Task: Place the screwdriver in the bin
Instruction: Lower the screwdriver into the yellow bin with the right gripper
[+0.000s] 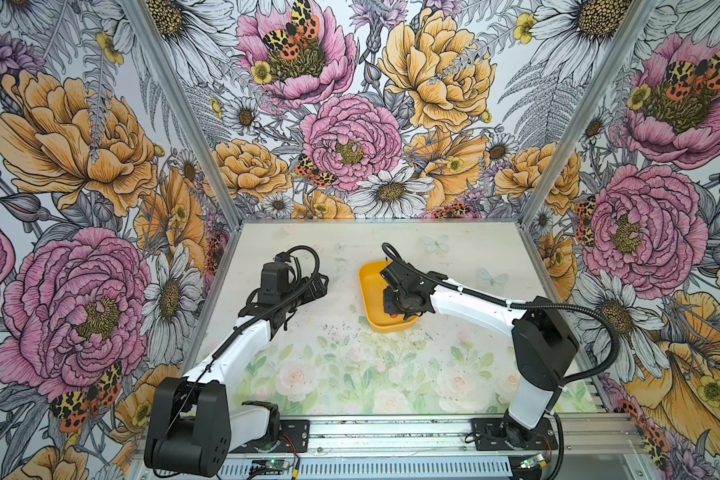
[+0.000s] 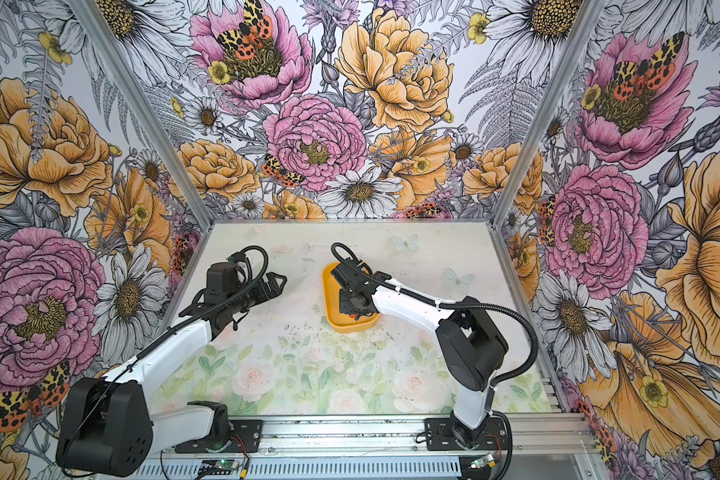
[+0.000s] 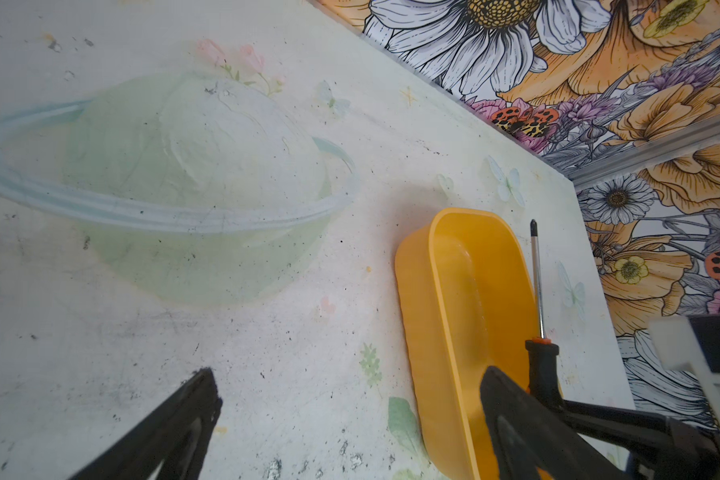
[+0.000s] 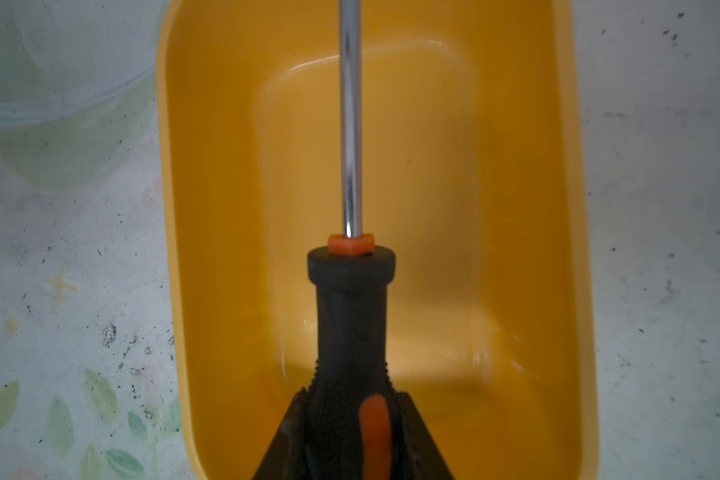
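- Screwdriver (image 4: 350, 311), small, with a thin bright metal shaft and a black ribbed handle with an orange collar and orange strip. You have it gripped by the handle in your right claw (image 4: 350, 401). It is held over the inside of the bin, shaft running along the bin's length and pointing to the far end. In a top view only its orange butt (image 1: 393, 316) peeks out below the claw, at the bin's near end. You cannot tell whether any part of it touches the bin's floor.
- Bin (image 4: 225, 208), a shallow yellow-orange plastic rectangular tray with rounded corners and low walls. It sits on the tabletop right of centre, long side running near to far, seen in both top views (image 1: 368, 291) (image 2: 329, 299). Its floor is bare where it shows.
- Right claw: closed on the screwdriver's handle, one black finger on each side of it. The arm reaches in from the right and covers much of the bin from above.
- Left claw (image 3: 350, 380): open, jaws spread wide with tabletop and part of the bin's side wall showing between them. It hangs over the left half of the tabletop, well apart from the bin (image 3: 454, 311), pointing toward it.
- Tabletop (image 1: 350, 374): a pale sheet printed with faded roses and leaves at the near side, speckled with dark scuffs around the bin.
- Enclosure walls (image 1: 350, 124): large floral print in pink, orange and white on the left, far and right sides.
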`<state>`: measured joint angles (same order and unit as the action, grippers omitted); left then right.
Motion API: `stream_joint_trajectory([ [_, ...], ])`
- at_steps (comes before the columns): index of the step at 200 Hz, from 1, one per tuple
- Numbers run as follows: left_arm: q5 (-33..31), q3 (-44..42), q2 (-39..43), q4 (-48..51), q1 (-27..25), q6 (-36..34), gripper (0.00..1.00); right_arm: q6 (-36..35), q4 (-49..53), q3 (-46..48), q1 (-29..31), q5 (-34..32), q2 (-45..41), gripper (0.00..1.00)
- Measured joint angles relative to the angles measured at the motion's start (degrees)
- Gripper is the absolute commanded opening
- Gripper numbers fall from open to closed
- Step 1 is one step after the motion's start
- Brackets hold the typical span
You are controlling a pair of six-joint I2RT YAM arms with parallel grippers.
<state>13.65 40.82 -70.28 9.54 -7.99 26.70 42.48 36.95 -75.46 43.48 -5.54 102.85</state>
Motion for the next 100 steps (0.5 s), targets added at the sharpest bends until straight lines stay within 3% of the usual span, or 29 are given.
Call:
stream_joint_trajectory([
  [100,0.2,0.0,-0.11,-0.66,0.0,0.0,0.99,-0.09,0.02,-0.17,0.0,1.29,5.44,0.0],
])
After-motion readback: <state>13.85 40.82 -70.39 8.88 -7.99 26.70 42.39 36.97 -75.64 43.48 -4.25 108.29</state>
